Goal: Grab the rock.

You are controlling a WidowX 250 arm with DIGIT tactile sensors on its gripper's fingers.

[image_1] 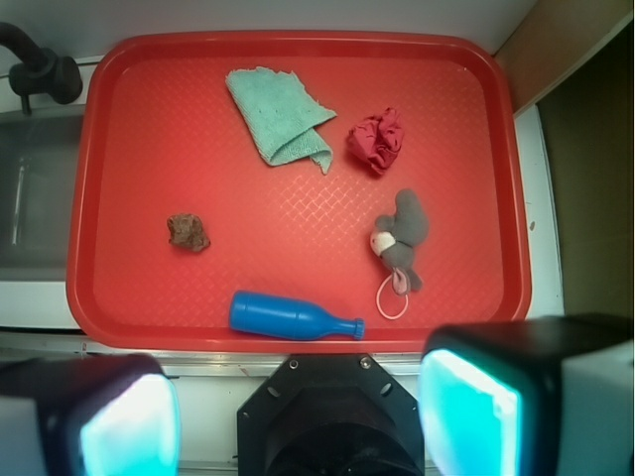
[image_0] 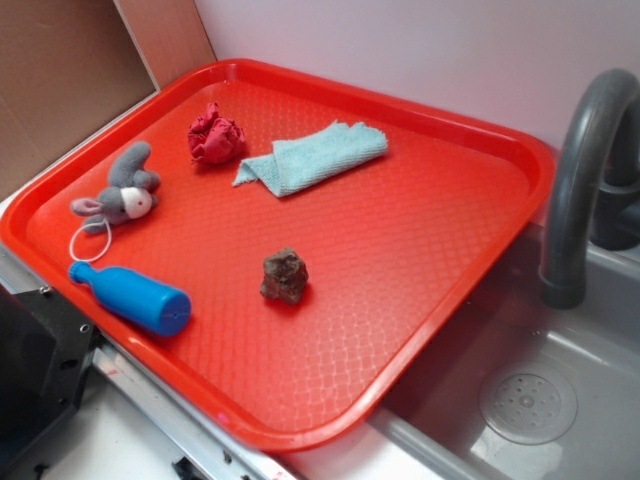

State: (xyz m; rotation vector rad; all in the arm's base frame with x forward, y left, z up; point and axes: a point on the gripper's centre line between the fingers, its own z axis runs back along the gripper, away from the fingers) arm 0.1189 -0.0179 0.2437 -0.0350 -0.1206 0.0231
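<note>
The rock (image_0: 285,276) is a small lumpy dark brown stone lying loose on the red tray (image_0: 420,250), near its middle. It also shows in the wrist view (image_1: 188,231) at the tray's left. My gripper (image_1: 298,421) is open and empty, high above the tray's near edge, its two cyan pads wide apart at the bottom of the wrist view. The gripper does not show in the exterior view.
On the tray lie a wrinkly red cloth ball (image_0: 215,138), a folded teal cloth (image_0: 312,157), a grey plush mouse (image_0: 120,192) and a blue plastic bottle (image_0: 133,298). A grey sink (image_0: 530,400) with a dark faucet (image_0: 585,170) sits to the right.
</note>
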